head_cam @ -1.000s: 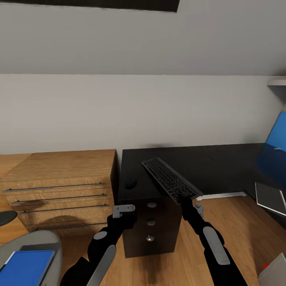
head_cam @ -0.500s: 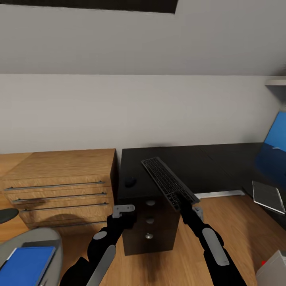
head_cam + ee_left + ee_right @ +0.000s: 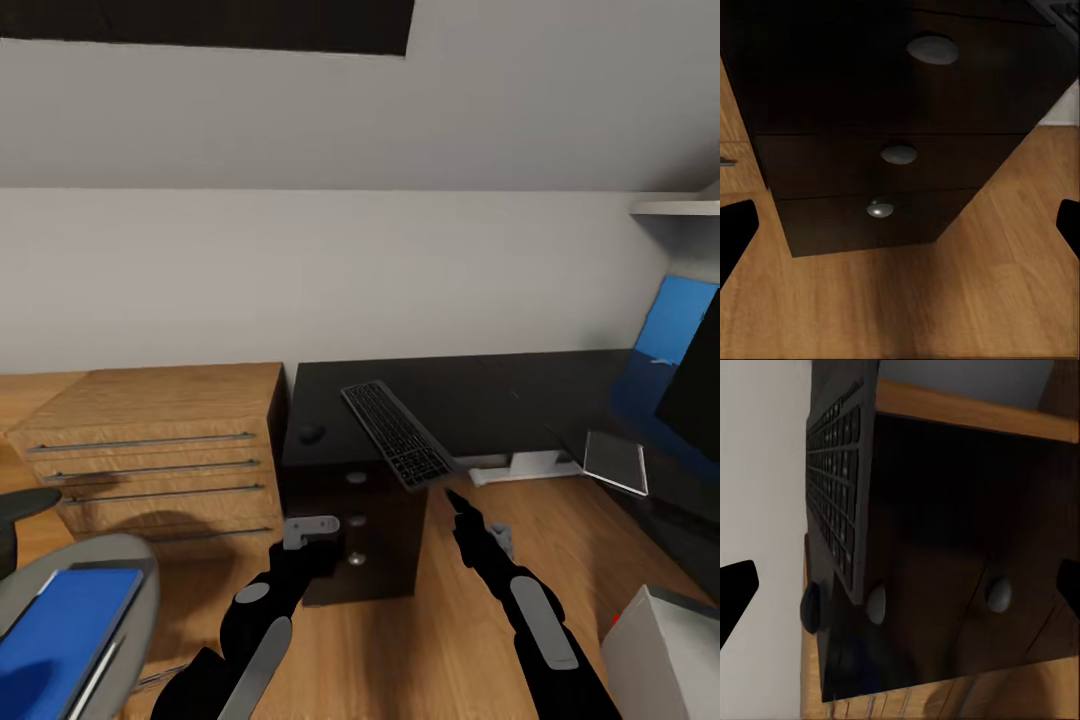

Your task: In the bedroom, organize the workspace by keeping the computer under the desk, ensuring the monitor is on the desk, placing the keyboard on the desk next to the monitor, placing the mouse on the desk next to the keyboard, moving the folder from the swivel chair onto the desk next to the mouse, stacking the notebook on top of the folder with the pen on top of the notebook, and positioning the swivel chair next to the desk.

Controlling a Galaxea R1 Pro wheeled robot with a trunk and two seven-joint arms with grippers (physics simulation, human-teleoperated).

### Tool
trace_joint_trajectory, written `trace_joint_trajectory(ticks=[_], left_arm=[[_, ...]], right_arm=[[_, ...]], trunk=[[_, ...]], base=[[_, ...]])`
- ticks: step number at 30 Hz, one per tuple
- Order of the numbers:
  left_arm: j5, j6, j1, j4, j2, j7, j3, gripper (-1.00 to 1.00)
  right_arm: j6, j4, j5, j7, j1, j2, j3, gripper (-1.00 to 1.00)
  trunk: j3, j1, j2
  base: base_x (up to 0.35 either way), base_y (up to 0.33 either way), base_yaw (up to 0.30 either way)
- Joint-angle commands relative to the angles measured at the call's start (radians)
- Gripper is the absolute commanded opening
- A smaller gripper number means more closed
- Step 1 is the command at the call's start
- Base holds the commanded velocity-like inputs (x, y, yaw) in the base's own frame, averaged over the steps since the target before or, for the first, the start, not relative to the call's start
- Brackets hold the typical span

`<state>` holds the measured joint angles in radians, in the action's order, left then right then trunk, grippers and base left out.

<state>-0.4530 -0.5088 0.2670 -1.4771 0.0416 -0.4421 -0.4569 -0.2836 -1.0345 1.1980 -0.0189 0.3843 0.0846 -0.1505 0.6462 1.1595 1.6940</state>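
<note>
- No brand, label or readable writing shows on anything here.
- The left claw (image 3: 312,527) hangs in front of the drawer unit of the bench (image 3: 480,385); in the left wrist view its two dark fingertips (image 3: 736,232) sit at opposite edges of the frame, wide apart, with nothing between them.
- The right claw (image 3: 458,503) is just short of the near end of the keyboard (image 3: 397,433), not touching it; in the right wrist view its fingertips (image 3: 736,591) are likewise spread far apart and hold nothing.
- The keyboard is a slim slab of black keys in a silver-grey frame, lying diagonally on the glossy black top with its near end overhanging the front edge above the drawers.
- The mouse (image 3: 312,434), small, rounded and dark, rests on the top near the left corner, just beside the keyboard.
- The drawer fronts are dark and smooth, each with a round silver knob (image 3: 898,154).
- The monitor (image 3: 695,385) stands at the right end of the bench, its black face turned partly away; a flat grey notebook (image 3: 615,461) lies near it.
- The bright blue folder (image 3: 58,640) lies flat on the grey seat of the swivel chair (image 3: 125,570), at the lower left.
- A light-wood cabinet (image 3: 150,440) with long bar handles stands against the left side of the bench on a wooden floor (image 3: 480,620).
</note>
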Motion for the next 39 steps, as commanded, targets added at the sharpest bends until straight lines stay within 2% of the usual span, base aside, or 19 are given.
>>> trace_joint_trajectory(ticks=[1,7,8,14,16,17,21,22,25,31,37,39], left_arm=[[-0.011,-0.002,0.001,-0.001,0.0,-0.01,-0.001,1.0],[-0.012,-0.002,0.0,0.002,-0.002,-0.01,0.0,1.0],[-0.01,-0.001,0.001,0.034,-0.002,-0.013,-0.001,1.0],[-0.01,-0.001,0.001,0.1,-0.002,-0.014,-0.002,1.0],[-0.009,0.0,0.001,0.163,-0.001,-0.013,-0.001,1.0],[-0.008,0.002,0.0,0.228,0.001,-0.012,-0.002,1.0],[-0.008,0.012,0.0,0.396,0.003,-0.011,-0.003,1.0],[-0.014,0.017,-0.005,0.401,0.009,-0.005,-0.001,1.0],[-0.012,0.034,-0.016,0.418,0.023,0.001,0.001,1.0],[-0.011,0.057,-0.019,0.406,0.021,-0.002,0.003,1.0],[-0.012,0.033,-0.022,0.373,0.012,-0.006,0.013,1.0],[-0.013,0.033,-0.023,0.361,0.009,-0.006,0.014,1.0]], right_arm=[[-0.006,0.008,0.005,-0.002,0.001,0.001,-0.004,1.0],[-0.004,0.062,0.001,-0.004,0.001,-0.005,-0.006,1.0],[-0.003,0.075,0.0,-0.004,0.001,-0.02,-0.005,1.0],[-0.003,0.082,-0.003,-0.006,0.0,-0.043,-0.004,1.0],[-0.003,0.099,-0.004,-0.007,-0.003,-0.064,-0.004,1.0],[-0.003,0.143,-0.005,-0.008,-0.007,-0.082,-0.003,1.0],[-0.003,0.271,-0.014,-0.008,-0.012,-0.121,-0.001,1.0],[0.003,0.276,-0.021,-0.003,-0.018,-0.127,0.005,1.0],[0.019,0.293,-0.038,-0.008,-0.026,-0.11,0.001,1.0],[0.053,0.304,-0.072,-0.009,-0.007,-0.101,-0.016,1.0],[0.087,0.27,-0.039,-0.034,-0.002,-0.125,-0.028,1.0],[0.098,0.261,-0.051,-0.045,-0.002,-0.127,-0.029,1.0]], trunk=[[0.001,-0.001,0.001],[0.001,-0.001,0.001],[-0.002,-0.004,-0.006],[-0.021,-0.027,-0.048],[-0.027,-0.035,-0.062],[-0.03,-0.039,-0.069],[-0.043,-0.054,-0.097],[-0.043,-0.054,-0.097],[-0.043,-0.054,-0.097],[-0.043,-0.054,-0.097],[-0.043,-0.054,-0.097],[-0.043,-0.054,-0.097]], base=[[-0.21,-0.159,0.0],[-0.099,-0.075,0.0],[-0.012,-0.009,0.0],[-0.006,-0.004,0.0],[-0.002,-0.001,0.0],[0.0,0.0,0.0],[0.0,0.0,0.0],[0.0,0.0,0.0],[0.0,0.0,0.0],[0.0,0.0,0.0],[0.0,0.0,0.0],[0.0,0.0,0.0]])
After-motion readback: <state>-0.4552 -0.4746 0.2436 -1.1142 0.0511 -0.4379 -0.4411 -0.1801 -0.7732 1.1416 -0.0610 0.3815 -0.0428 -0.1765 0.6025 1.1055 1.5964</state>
